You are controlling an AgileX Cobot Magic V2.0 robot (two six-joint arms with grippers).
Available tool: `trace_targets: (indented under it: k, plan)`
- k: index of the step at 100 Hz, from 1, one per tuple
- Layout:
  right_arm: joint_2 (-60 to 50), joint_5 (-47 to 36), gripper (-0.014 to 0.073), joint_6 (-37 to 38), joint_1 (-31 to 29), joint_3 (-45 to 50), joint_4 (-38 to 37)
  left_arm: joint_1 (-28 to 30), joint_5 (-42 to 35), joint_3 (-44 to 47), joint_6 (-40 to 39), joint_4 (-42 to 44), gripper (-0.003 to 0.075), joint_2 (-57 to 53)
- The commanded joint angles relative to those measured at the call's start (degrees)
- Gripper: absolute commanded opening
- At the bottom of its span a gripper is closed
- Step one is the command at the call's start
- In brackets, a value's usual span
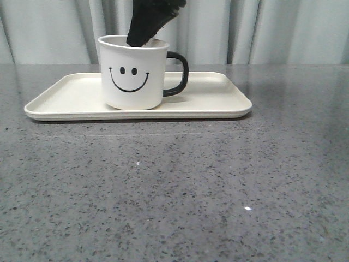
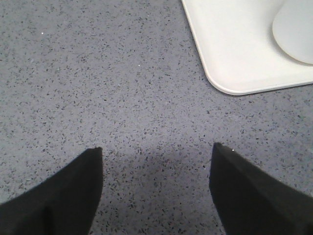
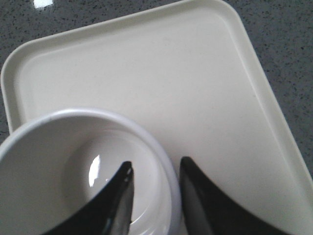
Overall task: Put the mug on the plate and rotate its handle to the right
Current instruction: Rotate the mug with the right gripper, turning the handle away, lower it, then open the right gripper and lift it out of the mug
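Observation:
The white mug (image 1: 133, 76) with the black smiley face stands upright on the cream plate (image 1: 218, 101), left of its middle. Its black handle (image 1: 180, 73) points right. My right gripper (image 3: 154, 166) comes down from above and straddles the mug's (image 3: 44, 161) back wall. One finger is inside the mug and one outside, with a small gap to the rim, so the jaws stand open. My left gripper (image 2: 156, 152) is open and empty over bare table, near a corner of the plate (image 2: 230, 44). The mug's side (image 2: 296, 29) shows at that view's edge.
The grey speckled table (image 1: 174, 191) stretches in front of the plate. A pale curtain (image 1: 283, 27) hangs behind the table's far edge.

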Motion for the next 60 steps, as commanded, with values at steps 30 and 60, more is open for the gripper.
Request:
trace_targets:
  k: [30, 60]
  plan:
    - [-5.44, 2.17, 0.0426, 3.34, -0.29, -1.72, 0.47, 0.11, -3.67, -1.44, -0.11, -0.49, 0.0463, -0.16]
    - [-12.00, 1.32, 0.0426, 8.71, -2.88, -1.44, 0.05, 0.11, -3.67, -1.44, -0.11, -0.49, 0.0463, -0.16]
